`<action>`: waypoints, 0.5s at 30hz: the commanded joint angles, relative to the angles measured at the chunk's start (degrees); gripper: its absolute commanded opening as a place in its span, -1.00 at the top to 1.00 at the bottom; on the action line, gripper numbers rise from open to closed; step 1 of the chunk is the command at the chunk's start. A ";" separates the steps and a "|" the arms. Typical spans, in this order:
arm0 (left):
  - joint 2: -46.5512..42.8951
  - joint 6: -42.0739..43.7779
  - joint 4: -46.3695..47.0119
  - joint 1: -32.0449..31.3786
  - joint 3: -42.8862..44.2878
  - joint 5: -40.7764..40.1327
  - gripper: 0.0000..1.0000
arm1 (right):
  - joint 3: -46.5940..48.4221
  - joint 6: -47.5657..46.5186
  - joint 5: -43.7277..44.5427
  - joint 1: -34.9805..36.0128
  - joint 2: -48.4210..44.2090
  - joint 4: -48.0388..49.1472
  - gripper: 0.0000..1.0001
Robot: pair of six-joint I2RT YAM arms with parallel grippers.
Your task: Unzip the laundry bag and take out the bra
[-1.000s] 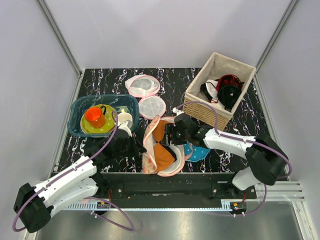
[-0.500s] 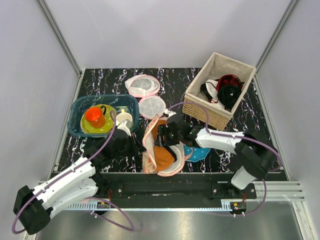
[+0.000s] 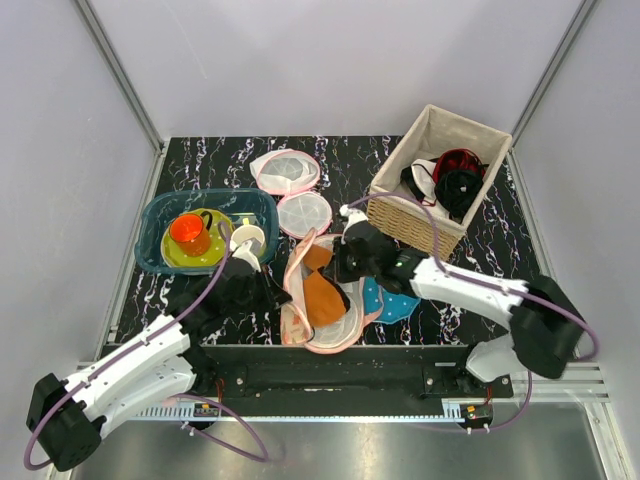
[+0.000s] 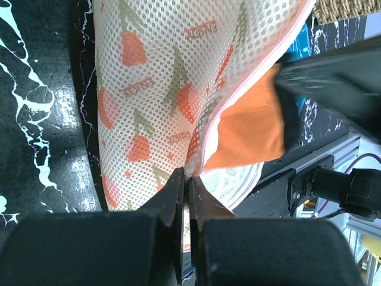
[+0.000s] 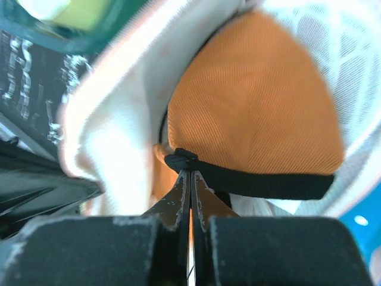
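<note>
The laundry bag [image 3: 296, 322] lies unzipped at the table's front middle, and its printed mesh [image 4: 155, 89] fills the left wrist view. My left gripper [image 4: 189, 177] is shut on the bag's pink zip edge at the left side of the opening. The orange bra [image 3: 320, 295] sits in the opening, still partly inside. In the right wrist view the bra [image 5: 256, 101] has a black trim [image 5: 268, 183]. My right gripper [image 5: 190, 173] is shut on the end of that trim. Seen from above, the right gripper [image 3: 342, 265] is over the bag's far right part.
A wicker basket [image 3: 395, 195] with black and red garments stands at the back right. A teal tub [image 3: 150, 235] holding an orange mug and green plate is on the left. Two round white mesh bags [image 3: 285, 170] lie behind the bag. A blue polka-dot pouch [image 3: 392, 303] lies under the right arm.
My right gripper was open over the bag's opening, and has now shut on the bra's black trim. The bra has shifted a little. The left gripper has kept its hold.
</note>
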 commanded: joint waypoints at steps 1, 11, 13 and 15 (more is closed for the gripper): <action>0.06 -0.37 0.08 0.72 1.62 -0.76 1.00 | 4.26 -3.44 8.38 0.41 -10.80 -5.80 1.00; 0.50 -0.02 -0.72 1.25 2.06 -1.11 1.00 | 17.78 -10.74 24.57 -4.58 -21.62 -11.89 1.00; 0.68 -0.19 -0.89 1.25 2.24 -1.29 1.00 | 19.81 -12.06 23.61 -7.74 -21.54 -11.62 1.00; 1.47 -0.19 -0.80 1.25 2.77 -0.76 1.00 | 23.06 -12.68 21.59 -12.84 -20.92 -11.62 1.00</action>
